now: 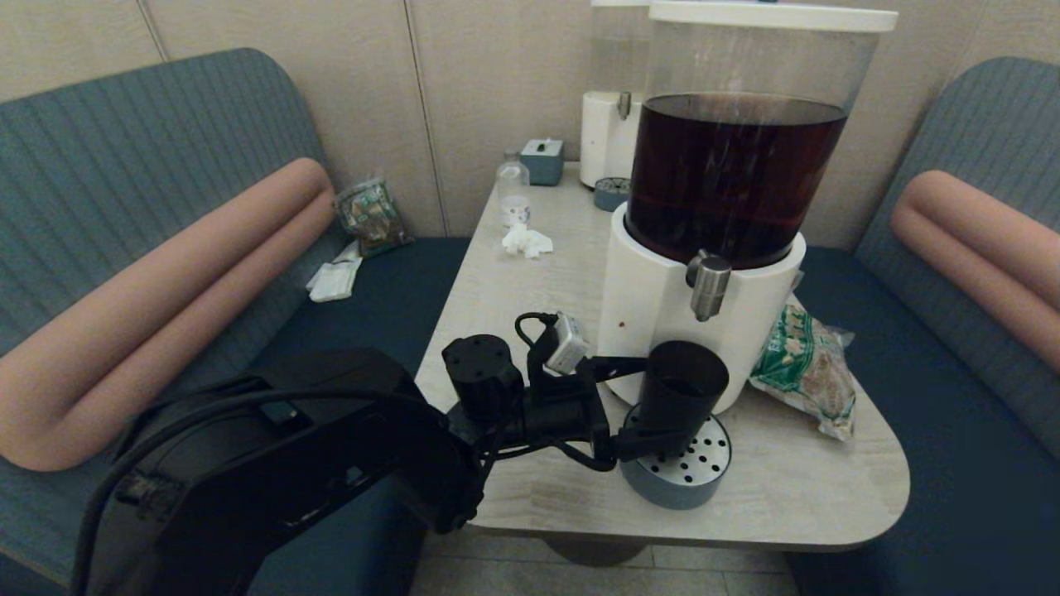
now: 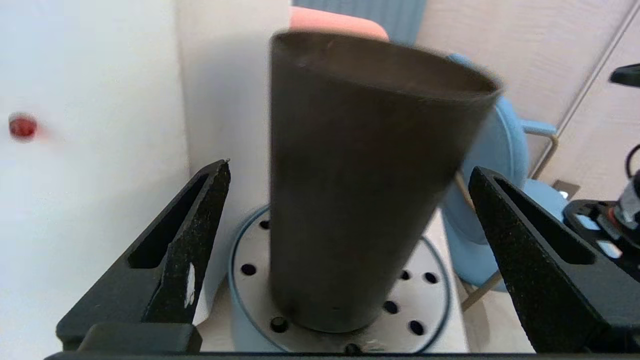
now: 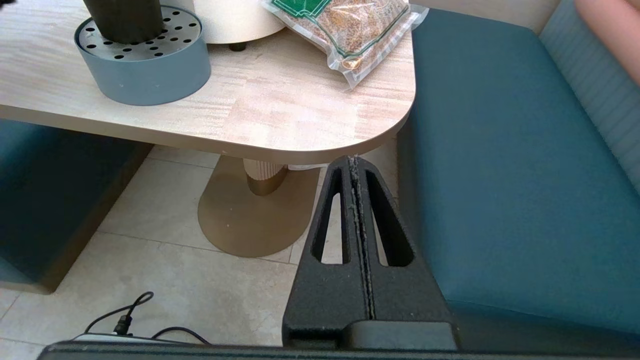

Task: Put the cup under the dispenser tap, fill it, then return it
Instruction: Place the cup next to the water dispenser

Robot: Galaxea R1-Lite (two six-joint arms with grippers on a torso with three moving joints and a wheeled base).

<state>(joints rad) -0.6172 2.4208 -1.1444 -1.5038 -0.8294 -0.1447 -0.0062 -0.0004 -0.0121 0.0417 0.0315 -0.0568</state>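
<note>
Cup (image 1: 681, 387) stands upright on the perforated drip tray (image 1: 704, 484) at the foot of the big dispenser's white base (image 1: 642, 306), on the table (image 1: 530, 488). The dispenser tap (image 1: 708, 285) hangs above it; from the head view the rim sits below the spout and slightly toward the robot's left, so alignment looks close but not certain. Tank (image 1: 733, 178) well filled with dark drink.

Left claw (image 2: 350, 220) spread wide, one finger either side of the cup, neither touching it in the wrist view. Cup stands free on the tray.

Right claw (image 3: 356, 165) pressed together, parked low off the table's near corner, over the floor by the bench seat (image 3: 510, 165). Idle.

Judgement: the cup seems placed; filling comes next. To do it well, check that the mouth is truly under the spout before any flow. If it needs nudging, close gently low on the wall and slide it, not tip it: tall, narrow, light, easily toppled. Snack bag (image 1: 807, 364) lies just beside the base, clear of the work.
</note>
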